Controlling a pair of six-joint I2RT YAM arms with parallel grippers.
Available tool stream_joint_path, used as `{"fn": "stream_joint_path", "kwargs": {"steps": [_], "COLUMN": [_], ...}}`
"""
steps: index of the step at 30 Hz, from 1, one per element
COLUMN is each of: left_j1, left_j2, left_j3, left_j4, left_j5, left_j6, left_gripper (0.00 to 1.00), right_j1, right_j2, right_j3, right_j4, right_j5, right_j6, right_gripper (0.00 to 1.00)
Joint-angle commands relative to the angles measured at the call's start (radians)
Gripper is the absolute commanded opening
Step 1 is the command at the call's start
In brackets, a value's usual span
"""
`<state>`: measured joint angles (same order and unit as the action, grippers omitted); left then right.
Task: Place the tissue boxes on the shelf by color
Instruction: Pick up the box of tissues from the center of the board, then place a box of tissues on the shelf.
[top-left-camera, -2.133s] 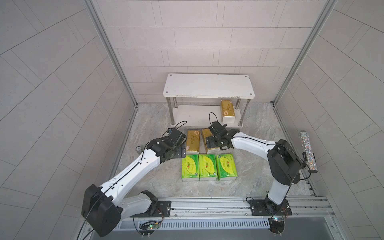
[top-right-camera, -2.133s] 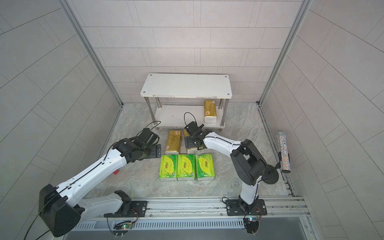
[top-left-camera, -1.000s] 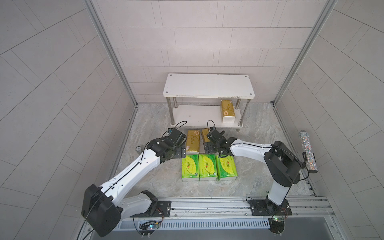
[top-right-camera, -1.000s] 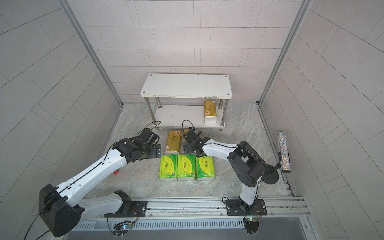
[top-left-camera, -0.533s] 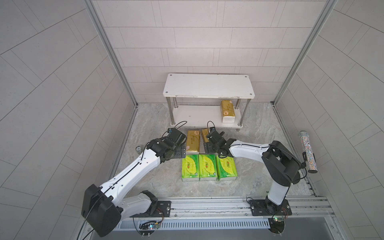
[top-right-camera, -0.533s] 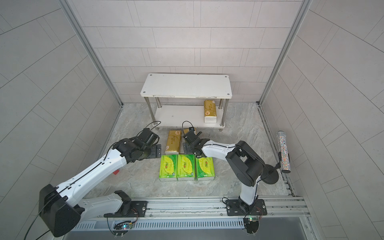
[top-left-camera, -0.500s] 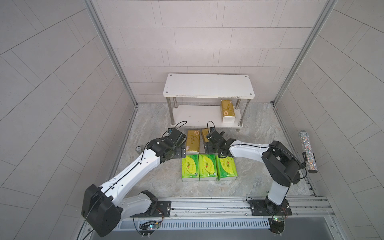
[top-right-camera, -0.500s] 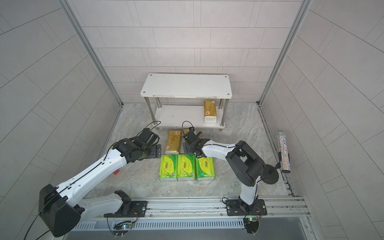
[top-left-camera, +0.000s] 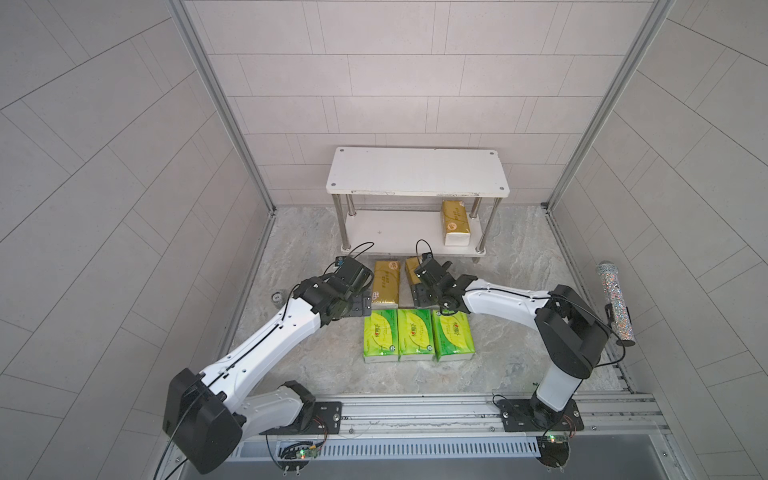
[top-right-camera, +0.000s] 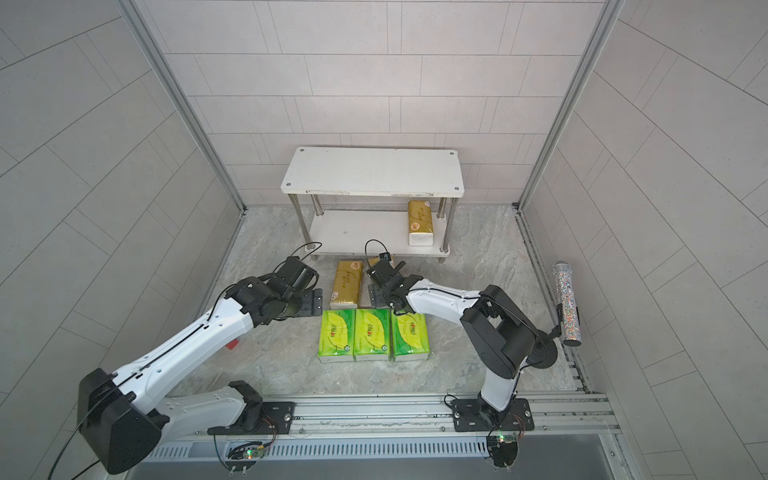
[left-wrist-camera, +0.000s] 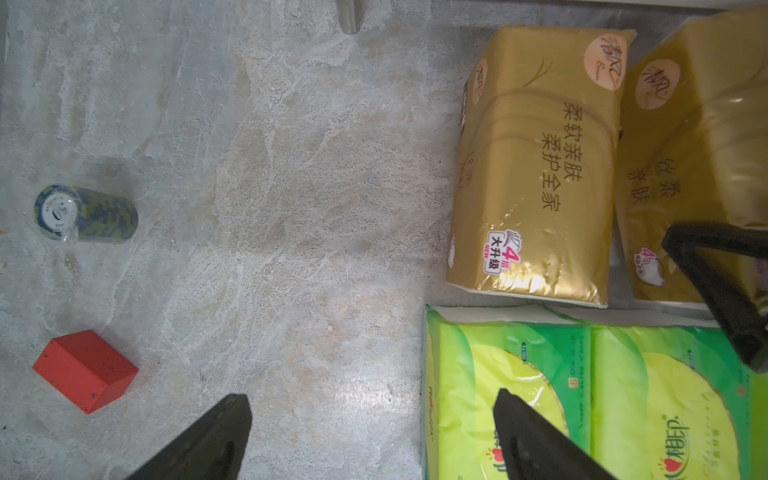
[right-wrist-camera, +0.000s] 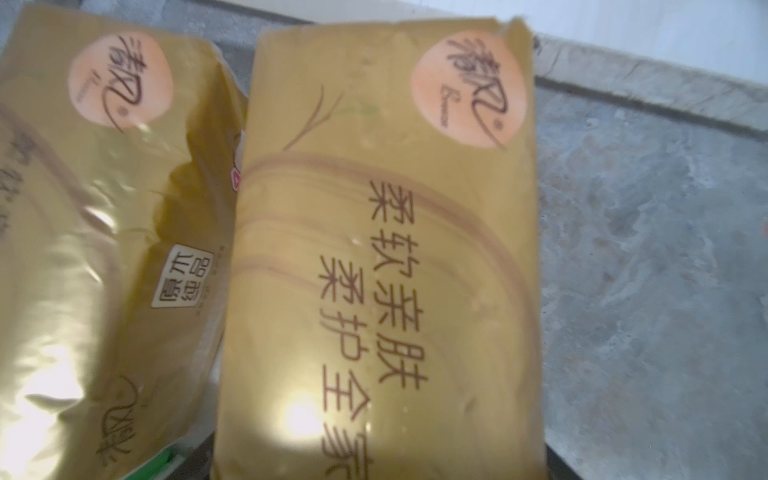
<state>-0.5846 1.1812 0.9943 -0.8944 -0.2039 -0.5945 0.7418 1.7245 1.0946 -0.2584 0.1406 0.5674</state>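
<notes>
Three gold packs (right-wrist-camera: 374, 249) carry a round peach logo in brush script, the line 柔软亲肤 柔护全家 down the face, and a corner badge reading 4 大升级 NEW. The shelf pack (top-left-camera: 456, 222) lies on the lower board (top-left-camera: 386, 232) of the shelf (top-left-camera: 417, 170), at its right end. The left floor pack (top-left-camera: 386, 282) and right floor pack (top-left-camera: 409, 270) lie side by side on the floor (top-left-camera: 316, 365) in front of the shelf. Three green packs (top-left-camera: 415, 338) form a touching row just nearer the robot; their red-heart logo and characters are only partly in view.

With its arm stretched forward, the left gripper (top-left-camera: 362, 305) points down beside the left floor pack, its fingers (left-wrist-camera: 224, 428) spread wide and holding nothing. With its arm folded inward and low, the right gripper (top-left-camera: 419, 293) sits over the right floor pack. One finger (left-wrist-camera: 719, 291) lies against that pack, but whether it is gripped cannot be told.
</notes>
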Motion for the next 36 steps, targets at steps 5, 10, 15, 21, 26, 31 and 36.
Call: {"fn": "stream_joint_path", "kwargs": {"steps": [5,10,15,21,26,31,36], "left_j1": [0.005,0.005,0.005,0.005,0.004,0.005,0.004], "left_j2": [-0.011,-0.014,-0.014,-0.013,-0.022,-0.028,-0.026], "left_j3": [-0.003,-0.003,-0.002,0.007,0.004,0.002,0.003], "left_j4": [-0.002,-0.002,-0.002,-0.013,-0.021,-0.027,-0.029], "left_j5": [-0.007,-0.012,-0.007,0.001,0.001,-0.001,-0.001], "left_j6": [0.004,0.004,0.005,0.013,0.013,0.013,0.015], "left_gripper": [1.00,1.00,1.00,1.00,1.00,1.00,1.00], "right_j1": [0.006,0.006,-0.004,-0.020,-0.037,-0.052,-0.082], "right_j2": [-0.094,-0.123,-0.101,0.006,0.097,0.195,0.280], "right_j3": [0.075,0.134,0.217,0.339,0.429,0.512,0.597], "right_j4": [-0.098,-0.155,-0.174,-0.185,-0.189,-0.183,-0.186], "right_j5": [0.012,0.045,0.085,0.126,0.149,0.173,0.159], "right_j6": [0.044,0.056,0.065,0.079,0.082,0.055,0.040], "right_gripper": [0.82,0.81,0.82,0.82,0.82,0.82,0.82]}}
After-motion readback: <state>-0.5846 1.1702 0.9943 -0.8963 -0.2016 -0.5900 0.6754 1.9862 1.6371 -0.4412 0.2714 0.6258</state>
